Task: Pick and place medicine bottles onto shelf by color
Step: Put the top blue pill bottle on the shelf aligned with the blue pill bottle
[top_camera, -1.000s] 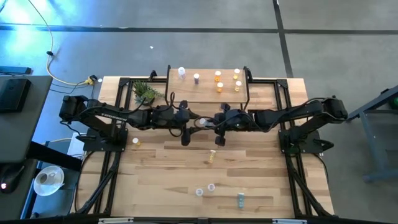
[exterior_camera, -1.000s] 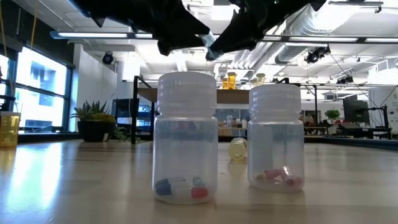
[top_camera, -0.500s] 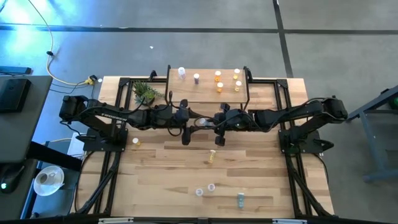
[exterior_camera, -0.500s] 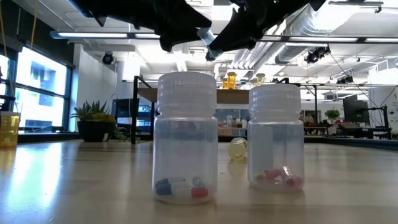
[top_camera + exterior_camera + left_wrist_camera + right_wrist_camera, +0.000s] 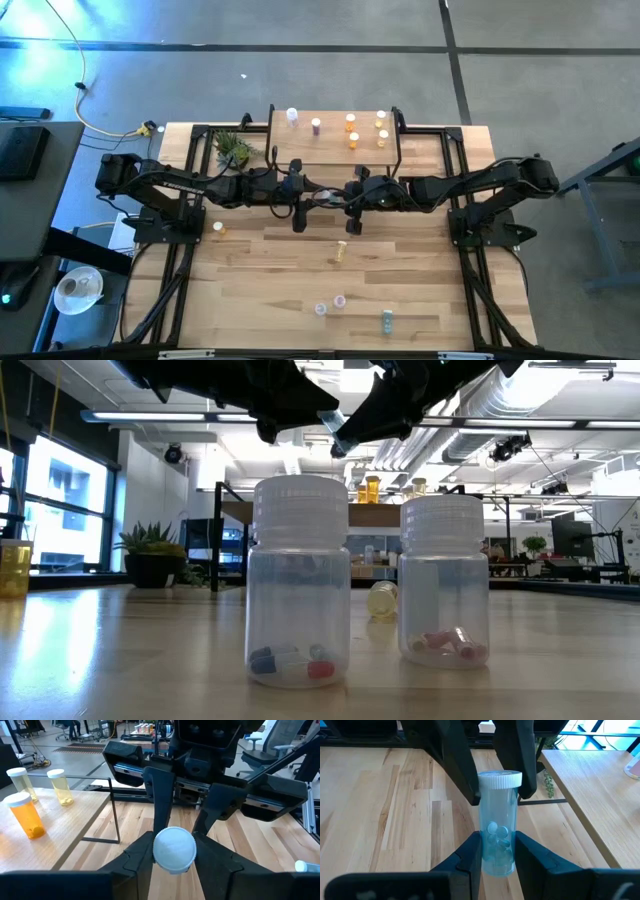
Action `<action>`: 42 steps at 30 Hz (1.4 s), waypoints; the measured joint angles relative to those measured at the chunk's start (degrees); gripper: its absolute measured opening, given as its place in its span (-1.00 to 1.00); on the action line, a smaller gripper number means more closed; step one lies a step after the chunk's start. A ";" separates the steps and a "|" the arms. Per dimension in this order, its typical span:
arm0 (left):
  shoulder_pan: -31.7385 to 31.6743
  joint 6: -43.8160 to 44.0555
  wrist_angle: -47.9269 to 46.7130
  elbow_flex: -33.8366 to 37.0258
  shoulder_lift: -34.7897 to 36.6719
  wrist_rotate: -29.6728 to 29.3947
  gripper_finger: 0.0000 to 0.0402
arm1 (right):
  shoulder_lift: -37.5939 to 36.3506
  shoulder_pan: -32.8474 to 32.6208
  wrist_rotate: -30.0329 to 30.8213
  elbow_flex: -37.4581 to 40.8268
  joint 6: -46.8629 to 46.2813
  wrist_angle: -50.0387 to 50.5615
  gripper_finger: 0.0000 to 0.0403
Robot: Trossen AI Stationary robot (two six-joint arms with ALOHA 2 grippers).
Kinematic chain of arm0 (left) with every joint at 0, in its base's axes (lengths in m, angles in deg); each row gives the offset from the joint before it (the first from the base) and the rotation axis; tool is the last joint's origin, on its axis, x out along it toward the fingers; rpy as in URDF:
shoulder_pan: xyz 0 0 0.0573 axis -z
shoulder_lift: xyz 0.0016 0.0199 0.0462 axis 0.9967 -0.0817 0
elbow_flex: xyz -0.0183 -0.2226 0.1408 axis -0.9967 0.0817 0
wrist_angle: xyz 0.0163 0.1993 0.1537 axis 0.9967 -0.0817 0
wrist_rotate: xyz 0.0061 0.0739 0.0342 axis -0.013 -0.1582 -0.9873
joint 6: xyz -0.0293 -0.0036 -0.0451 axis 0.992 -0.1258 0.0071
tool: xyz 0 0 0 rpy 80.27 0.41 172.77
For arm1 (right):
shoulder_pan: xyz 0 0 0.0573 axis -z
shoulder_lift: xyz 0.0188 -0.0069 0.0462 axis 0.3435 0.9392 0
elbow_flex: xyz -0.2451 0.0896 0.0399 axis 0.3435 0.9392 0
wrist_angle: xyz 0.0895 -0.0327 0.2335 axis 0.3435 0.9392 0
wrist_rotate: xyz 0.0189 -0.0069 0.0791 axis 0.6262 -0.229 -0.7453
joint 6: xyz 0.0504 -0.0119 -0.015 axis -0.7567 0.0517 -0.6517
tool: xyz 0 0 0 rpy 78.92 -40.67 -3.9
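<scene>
Both arms are meeting over the middle of the table (image 5: 280, 270), just in front of the shelf (image 5: 330, 150), and they are sharing one pale blue bottle (image 5: 497, 822) between them. The right gripper (image 5: 496, 849) is clamping the bottle's body, fingers pressing on both sides, with a few small pills showing through the plastic. The left gripper (image 5: 173, 851) is reaching in from the opposite side, and its fingers are pinching the bottle's white cap (image 5: 174, 849). From above, the two grippers are sitting nose to nose, the bottle hardly showing between them.

The shelf is standing at the far edge of the table, carrying a white bottle and a pink one (image 5: 316, 125) toward its left end and a cluster of orange and yellow bottles (image 5: 352, 140) toward its right end. A small potted plant (image 5: 232, 148) is sitting by the shelf's left end.

More bottles are waiting on the tabletop: a yellow one (image 5: 342, 248) lying near the middle, an orange one (image 5: 218, 228) toward the left edge, two clear ones (image 5: 330, 304) standing close together near the front edge, and a teal one (image 5: 387, 320) further right along that edge
</scene>
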 joint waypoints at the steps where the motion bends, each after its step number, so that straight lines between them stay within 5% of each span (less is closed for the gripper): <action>1: 0.00 0.00 0.00 0.00 0.00 0.00 -0.43 | 0.00 0.00 0.00 0.00 0.00 0.02 -0.58; 12: 0.00 -0.04 0.02 0.00 0.00 0.00 -0.42 | 0.00 -0.02 0.47 0.00 0.00 -0.11 -0.55; 25: -1.45 -0.04 -1.73 -0.02 0.02 0.13 -0.44 | 0.00 0.00 1.12 -0.04 -2.58 0.01 -0.03; 34: -5.68 -1.07 -2.40 -0.09 0.02 1.55 -0.44 | -4.08 0.00 3.82 -0.04 -2.60 2.93 0.06; 42: -12.84 -3.98 -21.07 -9.40 0.22 3.37 -0.44 | -10.80 0.95 10.73 -0.04 -2.58 7.62 0.06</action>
